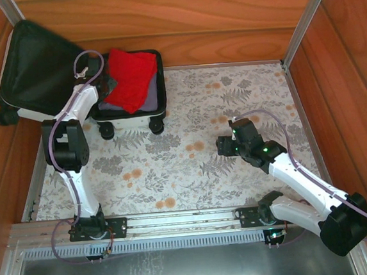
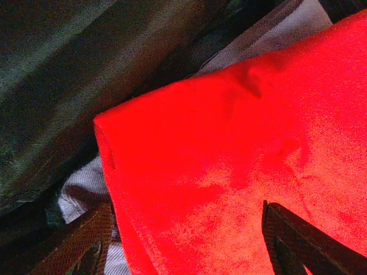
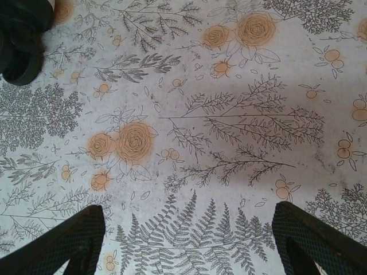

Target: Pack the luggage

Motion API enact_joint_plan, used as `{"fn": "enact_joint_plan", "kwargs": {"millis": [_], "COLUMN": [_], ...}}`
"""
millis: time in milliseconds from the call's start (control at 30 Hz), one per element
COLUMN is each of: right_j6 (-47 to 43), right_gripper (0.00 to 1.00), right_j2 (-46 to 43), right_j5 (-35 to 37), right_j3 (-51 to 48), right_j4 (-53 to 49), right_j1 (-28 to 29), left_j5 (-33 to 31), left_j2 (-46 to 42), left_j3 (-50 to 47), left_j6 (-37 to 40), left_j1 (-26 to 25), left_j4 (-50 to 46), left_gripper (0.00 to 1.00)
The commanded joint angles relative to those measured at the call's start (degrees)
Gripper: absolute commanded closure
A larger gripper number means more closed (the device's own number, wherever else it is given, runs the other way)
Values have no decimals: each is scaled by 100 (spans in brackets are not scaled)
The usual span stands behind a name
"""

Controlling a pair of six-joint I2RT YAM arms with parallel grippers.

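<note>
The luggage [image 1: 128, 118] lies open at the back left of the table, its black-lined lid [image 1: 36, 67] leaning against the wooden wall. A red cloth [image 1: 130, 74] lies folded in the base on top of a grey cloth [image 1: 151, 95]. My left gripper [image 1: 106, 86] hovers over the left side of the base. Seen from the left wrist, the left gripper [image 2: 186, 229] is open, its fingers wide apart astride the red cloth's [image 2: 229, 149] edge, with grey cloth [image 2: 80, 186] beside it. My right gripper [image 1: 225, 145] is open over the bare floral table, holding nothing [image 3: 186, 229].
The floral tablecloth [image 1: 191, 156] covers the table between wooden walls. The suitcase's black wheels [image 1: 108, 131] face the arms, and one wheel [image 3: 20, 46] shows at the right wrist view's top left. A metal rail [image 1: 178, 220] runs along the near edge.
</note>
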Motion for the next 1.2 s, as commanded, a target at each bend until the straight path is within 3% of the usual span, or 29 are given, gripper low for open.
{"fn": "enact_joint_plan", "kwargs": {"millis": [0,500,567,767,867,1167], "right_j6": [-30,-74,-73,-65,-65,-82], "right_gripper": [19,18,18,19,18,18], "right_j2": [-55,-73,-48,-120,-195,-305], "right_j5": [155,301,297,367,419,452], "right_j3": [-40,-52,-43,-51,-78,-157], "right_j4": [-102,-191,-191,-266,-303,-184], "right_j1": [-21,-22,-24,-25,-30,-32], "left_j5": [35,10,19,227,232,-173], "left_j2": [253,587,621,690,620,-9], "left_j3": [164,26,35,70,28,-598], "left_j6": [-201,-413,-413,-399,-352,-612], "left_j1": [54,188,197,206,197,58], "left_j4": [50,120,166,412,467,522], "left_gripper": [28,35,41,70,99,100]}}
